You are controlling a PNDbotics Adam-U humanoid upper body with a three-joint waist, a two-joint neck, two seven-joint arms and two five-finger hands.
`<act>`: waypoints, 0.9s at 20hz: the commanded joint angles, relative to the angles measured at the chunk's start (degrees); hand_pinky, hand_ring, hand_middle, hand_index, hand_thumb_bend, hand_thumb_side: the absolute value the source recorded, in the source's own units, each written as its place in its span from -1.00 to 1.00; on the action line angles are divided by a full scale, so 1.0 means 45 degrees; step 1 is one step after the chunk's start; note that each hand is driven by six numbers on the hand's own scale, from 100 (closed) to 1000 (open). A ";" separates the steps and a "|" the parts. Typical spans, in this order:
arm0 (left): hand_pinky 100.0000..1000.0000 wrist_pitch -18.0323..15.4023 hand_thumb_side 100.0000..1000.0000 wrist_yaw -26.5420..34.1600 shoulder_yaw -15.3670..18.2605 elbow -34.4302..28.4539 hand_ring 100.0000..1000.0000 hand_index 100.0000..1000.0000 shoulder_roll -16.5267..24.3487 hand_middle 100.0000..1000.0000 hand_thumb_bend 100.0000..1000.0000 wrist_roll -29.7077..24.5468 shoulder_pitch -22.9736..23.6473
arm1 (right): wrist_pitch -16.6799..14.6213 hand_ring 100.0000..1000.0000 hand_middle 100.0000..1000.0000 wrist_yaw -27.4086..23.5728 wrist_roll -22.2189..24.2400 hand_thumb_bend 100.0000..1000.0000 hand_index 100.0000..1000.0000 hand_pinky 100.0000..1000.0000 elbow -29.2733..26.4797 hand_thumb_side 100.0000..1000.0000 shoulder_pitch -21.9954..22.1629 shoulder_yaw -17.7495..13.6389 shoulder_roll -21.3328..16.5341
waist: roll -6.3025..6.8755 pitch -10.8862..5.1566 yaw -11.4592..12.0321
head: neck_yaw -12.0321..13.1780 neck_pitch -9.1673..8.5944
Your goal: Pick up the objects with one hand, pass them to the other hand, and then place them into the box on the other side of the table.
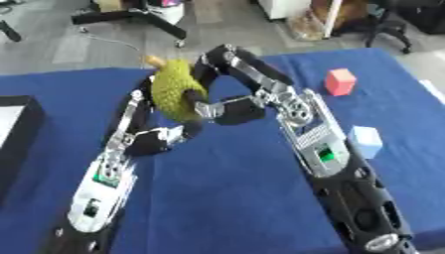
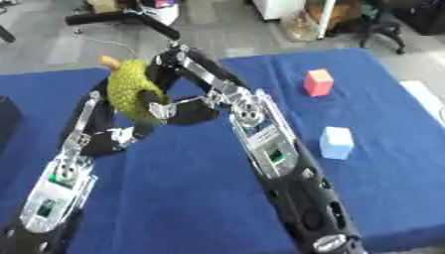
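Over the middle of the blue cloth table (image 1: 226,198), both arms met in the air around a green bumpy fruit (image 1: 177,89), a durian or jackfruit toy by the look of it, oval, knobbly all over, with a tan stalk poking from its far end. The right hand (image 1: 228,110) had its dark fingers curled against the fruit's near side, seemingly carrying it. The left hand (image 1: 156,139) sat just below and to the left, fingers bent up towards the underside; whether it actually gripped the fruit I could not tell from where I stood.

It looked like the hand-over itself. To do that well, I judged, the receiving hand ought to wrap round the thick middle of the fruit before the other let go, since the spiky skin gave plenty of purchase but the rounded shape might roll out of a shallow hold.

A black box (image 1: 16,134) with a pale inside lay at the left edge, presumably the destination. Well apart on the right stood a red block (image 1: 340,82) and a pale blue cube (image 1: 366,141), both plain, smooth-faced and sharp-cornered, untouched on the cloth
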 commanded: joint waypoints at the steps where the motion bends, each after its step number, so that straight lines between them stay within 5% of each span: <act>1: 0.54 -0.0007 -0.40 -0.0048 -0.0111 -0.0181 0.28 0.44 -0.0182 0.33 0.29 0.0148 -0.0305 | -0.0037 0.09 -0.41 -0.0093 0.0099 -1.00 -0.34 0.14 -0.0062 -1.00 -0.0192 0.0089 0.0046 | -0.0009 -0.0220 0.0006 | -0.0065 -0.0031; 12: 0.26 0.0275 -0.82 -0.0267 -0.0123 -0.0129 -0.15 -0.01 -0.0243 -0.17 -1.00 0.1476 -0.0363 | -0.0060 0.09 -0.41 -0.0387 0.0350 -1.00 -0.33 0.14 -0.0200 -1.00 -0.0097 0.0247 -0.0171 | -0.0024 -0.0213 -0.0017 | -0.0054 -0.0031; 18: 0.14 0.0345 -0.87 -0.0253 -0.0116 -0.0080 -0.28 -0.12 -0.0240 -0.30 -1.00 0.1718 -0.0314 | -0.0008 0.10 -0.39 -0.0503 0.0352 -1.00 -0.30 0.14 -0.0308 -1.00 -0.0073 0.0194 -0.0241 | -0.0025 -0.0216 -0.0041 | -0.0039 -0.0031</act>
